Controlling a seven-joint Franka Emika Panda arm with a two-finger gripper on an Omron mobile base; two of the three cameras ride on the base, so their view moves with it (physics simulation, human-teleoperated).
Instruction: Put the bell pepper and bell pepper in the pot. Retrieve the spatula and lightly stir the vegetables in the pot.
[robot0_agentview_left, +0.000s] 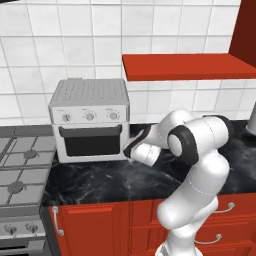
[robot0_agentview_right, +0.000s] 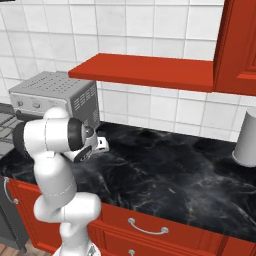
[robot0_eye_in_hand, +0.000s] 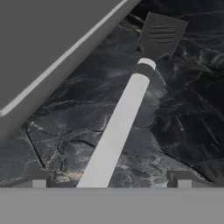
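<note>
One gripper (robot0_eye_in_hand: 111, 179), low over the counter (robot0_eye_in_hand: 175, 113), jaws spread wide, both tips apart from the handle running between them, holding nothing. One spatula (robot0_eye_in_hand: 131, 100), flat on the dark marble counter: pale handle starting between the fingertips, slotted dark blade at the far end. One toaster oven (robot0_agentview_left: 90, 119), just beside the spatula. One stove (robot0_agentview_left: 20, 170), left of the oven. One red shelf (robot0_agentview_left: 187, 66) on the tiled wall.

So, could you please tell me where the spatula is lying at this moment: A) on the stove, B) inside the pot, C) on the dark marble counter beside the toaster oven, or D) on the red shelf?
C: the hand view shows the spatula flat on the dark marble counter, next to the toaster oven.
</note>
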